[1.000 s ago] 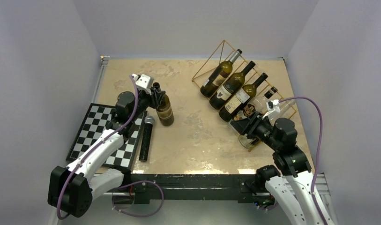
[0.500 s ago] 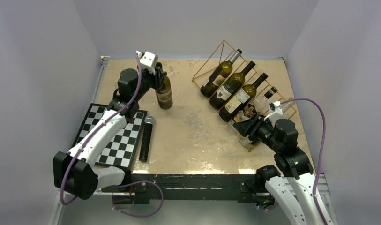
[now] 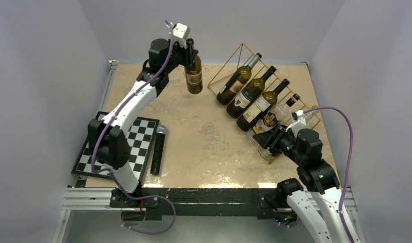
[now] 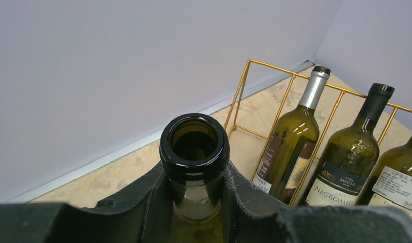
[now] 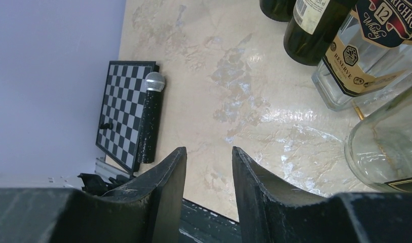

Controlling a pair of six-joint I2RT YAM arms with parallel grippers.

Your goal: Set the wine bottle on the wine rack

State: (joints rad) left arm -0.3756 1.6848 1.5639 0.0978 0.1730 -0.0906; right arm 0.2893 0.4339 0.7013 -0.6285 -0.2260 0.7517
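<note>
Left gripper point(image 3: 191, 51): closed around the neck of the wine bottle point(image 3: 194, 76), just under its open mouth; the left wrist view shows both fingers pressed against the glass.
Wine bottle: hangs upright in the air at upper centre of the overhead view, clear of the table point(image 3: 214, 152) and just left of the wine rack point(image 3: 225, 65), not touching it.
Right gripper point(image 5: 206, 169): fingers a narrow gap apart, holding nothing, high over the rack's near end at lower right.
Wine rack: gold wire frame at upper right, carrying three dark wine bottles point(image 3: 250, 91) side by side on a slant, then a clear whisky bottle point(image 3: 274, 115).
Free slot: the left wrist view shows open gold bars point(image 4: 238, 93) left of the silver-capped bottle point(image 4: 295, 136).
Elsewhere: chessboard point(image 3: 138, 147) and microphone point(image 3: 158, 149) at lower left.
Progress: pickup looks done and the bottle is near the rack. Left to do, as I judge it: tilt the bottle, lay it in the free slot, let go.
</note>
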